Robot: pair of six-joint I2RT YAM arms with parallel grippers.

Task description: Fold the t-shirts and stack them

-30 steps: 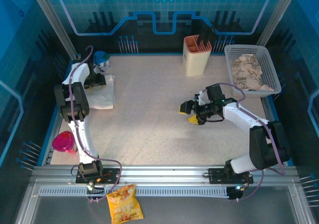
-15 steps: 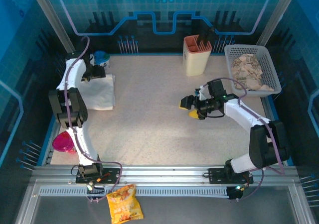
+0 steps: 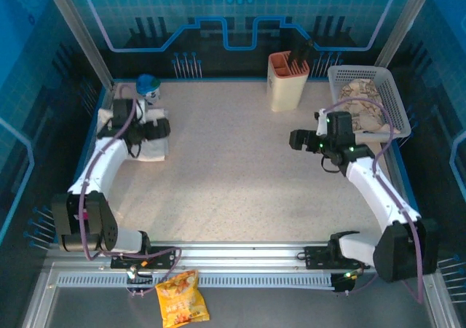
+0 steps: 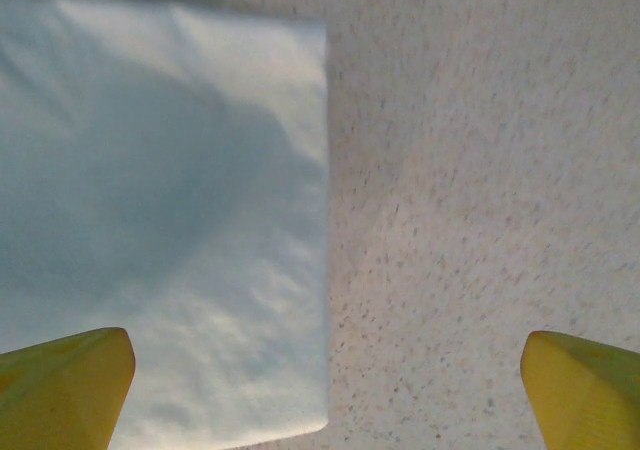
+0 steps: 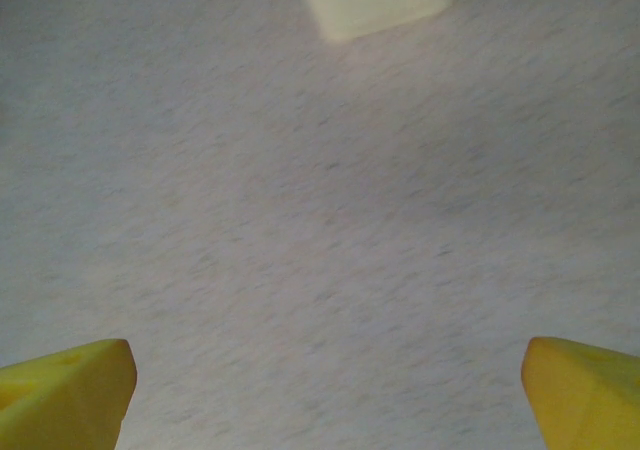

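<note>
In the left wrist view, the left gripper (image 4: 322, 400) had its yellow fingertips (image 4: 62, 385) in the two bottom corners of the frame. The jaws stood fully apart with nothing between them. One tip hung over cloth and the other over bare table (image 4: 480, 170), which suggested it had let go rather than being about to grasp. In the overhead view this gripper (image 3: 156, 129) sat at centre left, just over the right edge of the t-shirts (image 3: 151, 150).

The t-shirts (image 4: 170, 220) lay as a flat white rectangle with a straight right edge and a squared lower corner, filling the left half of the wrist frame. That looked like a finished fold. How many layers it held could not be told. The pile sat hard against the left side of the table, probably to keep the middle free as working space. A blue-capped object (image 3: 148, 85) stood just beyond it, toward the upper left.

The right gripper (image 5: 325, 390) was likewise spread wide and empty, above speckled tabletop. Overhead it hovered at centre right (image 3: 298, 140), well apart from the shirts. It was held high and clear, still on the move.

Beyond it, at upper centre, stood a beige holder (image 3: 289, 80) with dark items in it, its base showing at the top of the right wrist frame. A grey basket (image 3: 342, 74) of crumpled tan material sat at upper right. No loose shirt lay on the open table, so the folding seemed to be done, or nearly so.
</note>
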